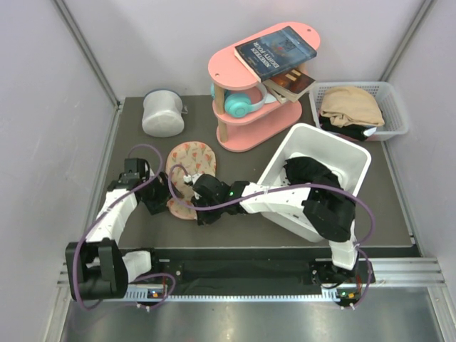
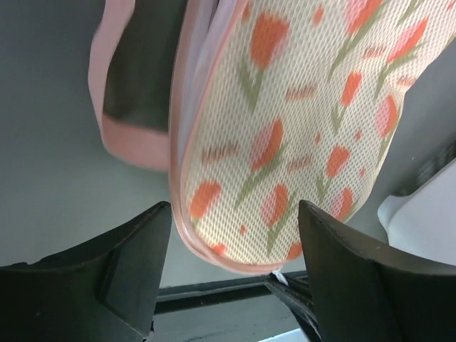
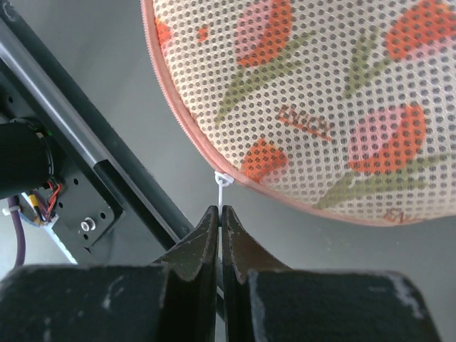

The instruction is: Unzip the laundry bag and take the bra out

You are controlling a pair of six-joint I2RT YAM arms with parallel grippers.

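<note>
The laundry bag (image 1: 189,165), beige-pink mesh with red tulip prints, lies flat on the dark mat left of centre. My left gripper (image 1: 161,195) is open. Its fingers straddle the bag's near rounded end (image 2: 285,142) without closing on it. My right gripper (image 1: 195,208) is shut on the white zipper pull (image 3: 222,187), which hangs from the bag's pink zipper edge (image 3: 320,92). In the left wrist view a pink-edged flap (image 2: 132,135) stands apart from the bag's left side, with dark between them. The bra is hidden.
A white bin (image 1: 349,153) holding black clothes stands tilted at the right, under my right arm. A white-grey cylindrical container (image 1: 162,112) is at the back left. Behind are a pink shelf (image 1: 231,64) with books and a slotted basket (image 1: 396,107) with beige fabric.
</note>
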